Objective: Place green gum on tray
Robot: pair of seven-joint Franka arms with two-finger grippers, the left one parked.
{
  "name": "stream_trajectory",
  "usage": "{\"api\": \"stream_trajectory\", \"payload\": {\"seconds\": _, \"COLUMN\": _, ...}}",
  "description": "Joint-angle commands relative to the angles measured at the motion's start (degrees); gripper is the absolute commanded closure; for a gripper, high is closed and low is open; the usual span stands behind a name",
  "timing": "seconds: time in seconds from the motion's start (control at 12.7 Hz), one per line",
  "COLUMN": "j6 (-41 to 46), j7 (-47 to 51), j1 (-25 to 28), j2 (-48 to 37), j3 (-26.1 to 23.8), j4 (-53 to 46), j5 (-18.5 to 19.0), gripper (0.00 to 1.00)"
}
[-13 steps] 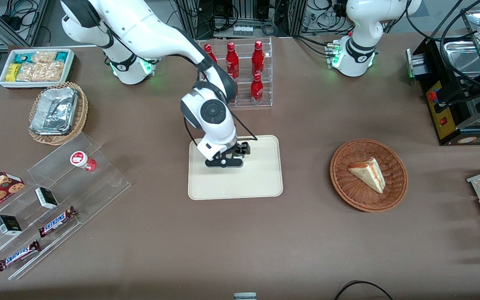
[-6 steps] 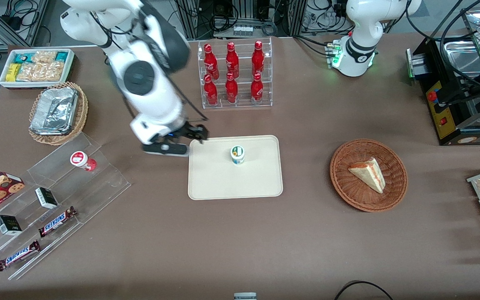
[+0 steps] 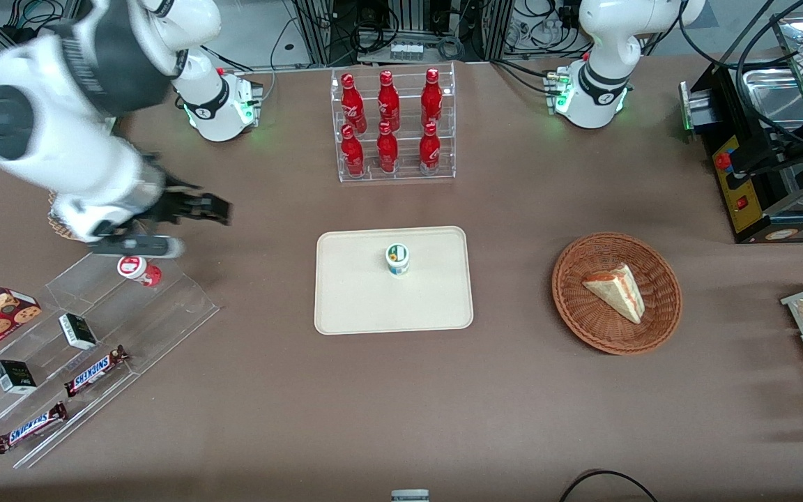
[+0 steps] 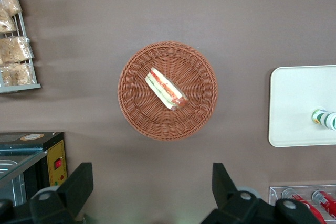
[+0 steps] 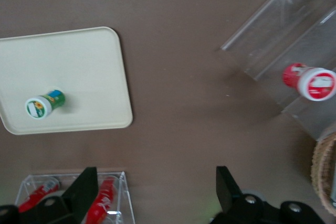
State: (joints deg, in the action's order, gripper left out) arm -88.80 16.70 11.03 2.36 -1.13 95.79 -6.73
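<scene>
Your end effector [image 3: 196,209] hangs wide and empty high above the table, off to the side of the red-lidded canister [image 3: 138,268], well apart from the green gum [image 3: 396,259] upright on the tray [image 3: 353,307]; dip a little and you'd touch nothing

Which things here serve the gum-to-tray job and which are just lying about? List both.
In the job:
- green gum, standing on the tray
- tray
- tool, open, above the table near the acrylic stand

Lying about:
- red-lid gum
- red bottles
- wicker basket holding a sandwich
- Snickers bars

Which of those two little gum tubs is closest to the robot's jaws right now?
The red-lidded canister on the clear stepped rack, far below the open gripper and off to its side. The green gum stands apart on the tray.
</scene>
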Motion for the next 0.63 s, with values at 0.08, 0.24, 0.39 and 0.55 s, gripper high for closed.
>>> {"api": "stream_trajectory", "payload": {"seconds": 0.08, "j6": 5.0, "j7": -7.4, "j1": -4.9, "j2": -1.2, "j3": 1.0, "j4": -2.0, "j5": 0.1, "gripper": 0.00}}
{"api": "stream_trajectory", "payload": {"seconds": 0.24, "j6": 5.9, "j7": -9.5, "j1": -5.3, "j2": -1.6, "j3": 2.4, "j4": -2.0, "j5": 1.2, "gripper": 0.00}}
{"api": "stream_trajectory", "payload": {"seconds": 0.39, "j6": 7.0, "j7": -9.8, "j1": -5.6, "j2": -1.6, "j3": 4.5, "j4": -2.0, "j5": 2.0, "gripper": 0.00}}
{"api": "stream_trajectory", "payload": {"seconds": 0.55, "j6": 7.0, "j7": -11.2, "j1": -8.0, "j2": -1.4, "j3": 4.5, "j4": -2.0, "j5": 2.0, "gripper": 0.00}}
